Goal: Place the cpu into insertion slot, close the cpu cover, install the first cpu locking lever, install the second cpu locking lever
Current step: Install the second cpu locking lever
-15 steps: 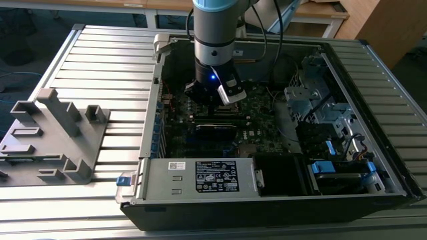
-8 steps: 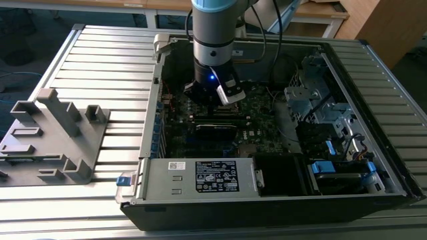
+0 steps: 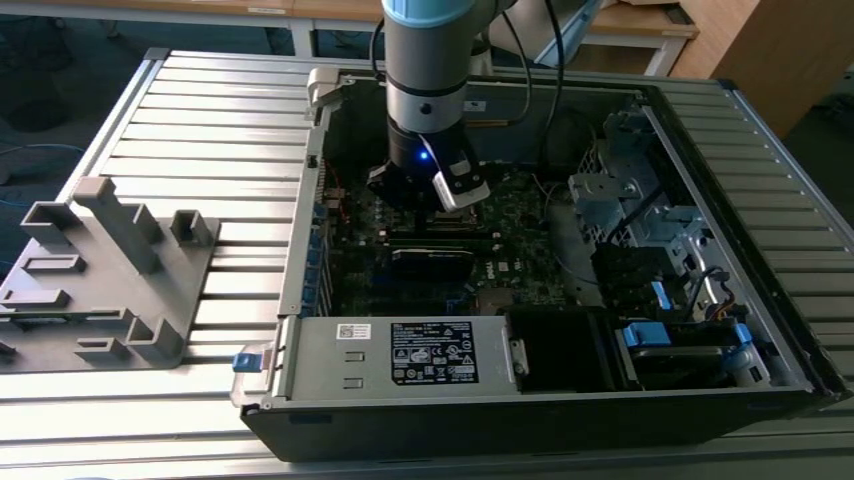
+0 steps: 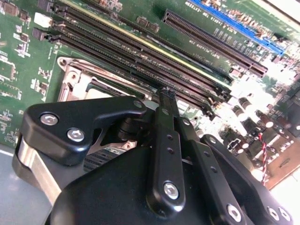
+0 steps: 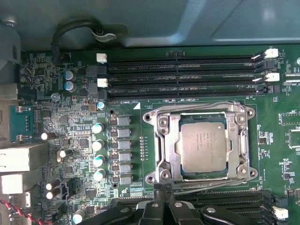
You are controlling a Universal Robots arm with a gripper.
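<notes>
Daylight falls hard across the ribbed counter (image 3: 200, 110), while the open computer case (image 3: 534, 400) stays dim inside. In the second wrist view the motherboard (image 4: 276, 79) blows out white at one side, and the pincer (image 4: 165, 96) looms soft, close and dark. In the first wrist view the cpu (image 5: 205, 146) sits evenly lit and sharp.

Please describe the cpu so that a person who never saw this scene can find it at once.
Look inside the open computer case at the green motherboard. Beside the long black memory slots sits a silver metal frame, the cpu cover. The cpu is the flat, dull grey square in its window, the board's only plain metal plate.
</notes>
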